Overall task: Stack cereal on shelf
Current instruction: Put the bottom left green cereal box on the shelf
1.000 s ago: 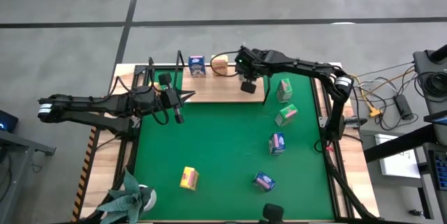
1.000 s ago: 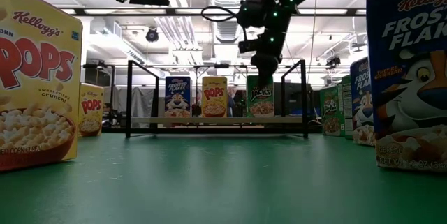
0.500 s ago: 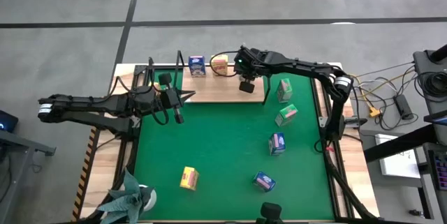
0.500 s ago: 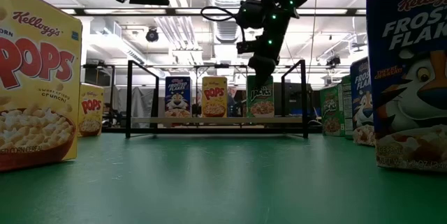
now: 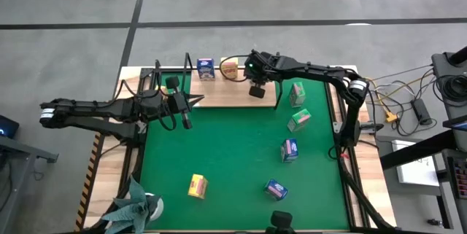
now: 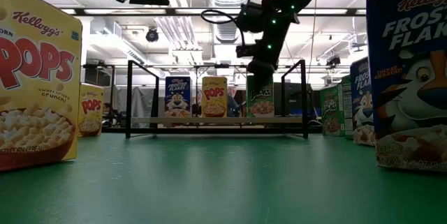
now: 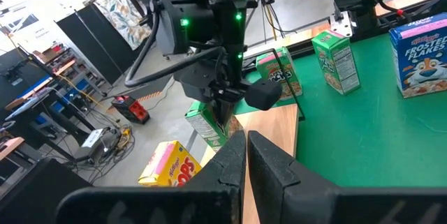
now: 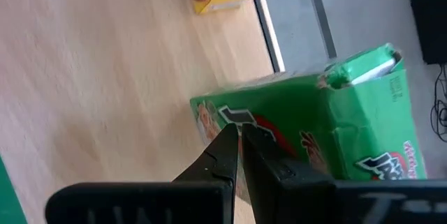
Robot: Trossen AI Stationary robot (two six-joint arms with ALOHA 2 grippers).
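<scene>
The right gripper [image 6: 260, 70] hangs over the shelf [image 5: 219, 94] at the far edge of the surface, directly above a green cereal box [image 6: 260, 97] standing on the board. In the right wrist view its fingers [image 8: 227, 155] are pressed together with no gap and nothing between them; the box lies just beyond the tips. A blue box [image 6: 178, 97] and a yellow box [image 6: 214, 97] stand to the left of it on the same board. Six more boxes wait on the green mat [image 5: 226, 161].

The left gripper [image 5: 191, 102] waits near the left end of the shelf, fingers closed on nothing.

Risk assessment: the right fingertips appear to sit very close to the green box's top. Any sideways travel before lifting clear would likely tip it, and it could knock the yellow box beside it. The wire upright [image 6: 304, 98] at the right end is a further snag point.
</scene>
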